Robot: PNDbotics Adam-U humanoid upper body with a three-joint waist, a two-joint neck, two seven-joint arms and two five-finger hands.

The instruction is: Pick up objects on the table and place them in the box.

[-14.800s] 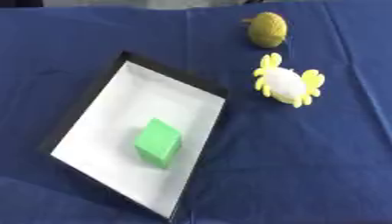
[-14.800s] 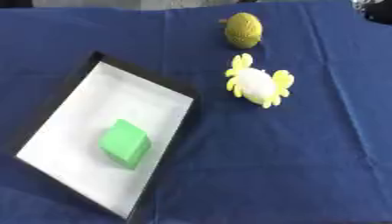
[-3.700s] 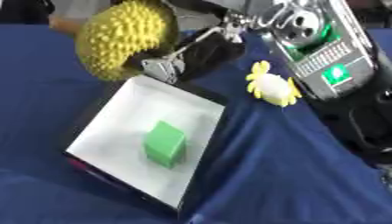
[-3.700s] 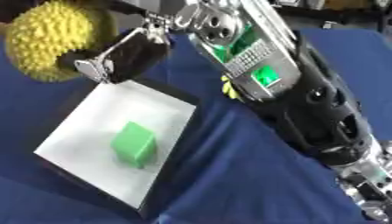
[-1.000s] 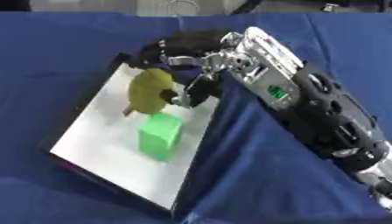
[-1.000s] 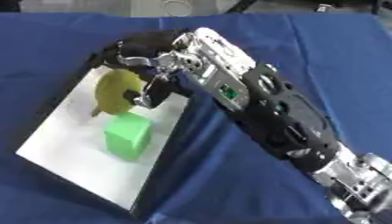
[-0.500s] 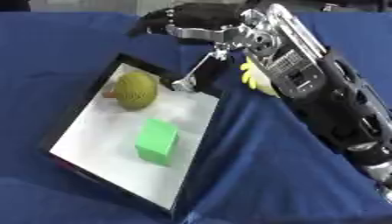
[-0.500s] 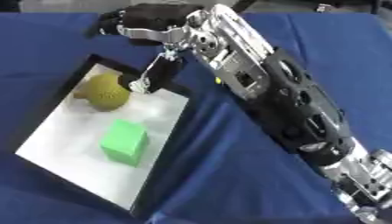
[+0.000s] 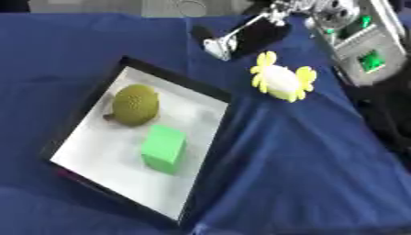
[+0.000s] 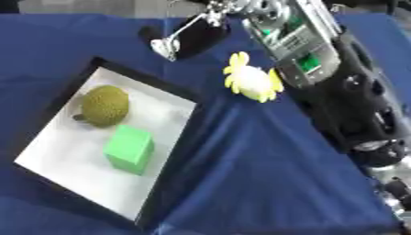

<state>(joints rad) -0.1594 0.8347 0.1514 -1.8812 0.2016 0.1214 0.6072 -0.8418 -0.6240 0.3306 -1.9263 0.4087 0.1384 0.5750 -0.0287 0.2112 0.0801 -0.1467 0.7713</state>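
light is even and moderately bright, from overhead; the white floor of the box [image 9: 96, 151] is the brightest area, with mild glare washing out its surface. shadows are soft: a faint dark one beside the green cube [image 9: 164, 149] and under the round yellow-green fruit [image 9: 134, 104]. both views are soft, with smeared edges; the robot arm [image 10: 321, 69] near the top is most blurred. the blue tabletop [image 9: 297, 174] shows little texture.

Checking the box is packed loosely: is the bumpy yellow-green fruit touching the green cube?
Apart. In the right eye view a strip of white box floor shows between the fruit and the green cube.
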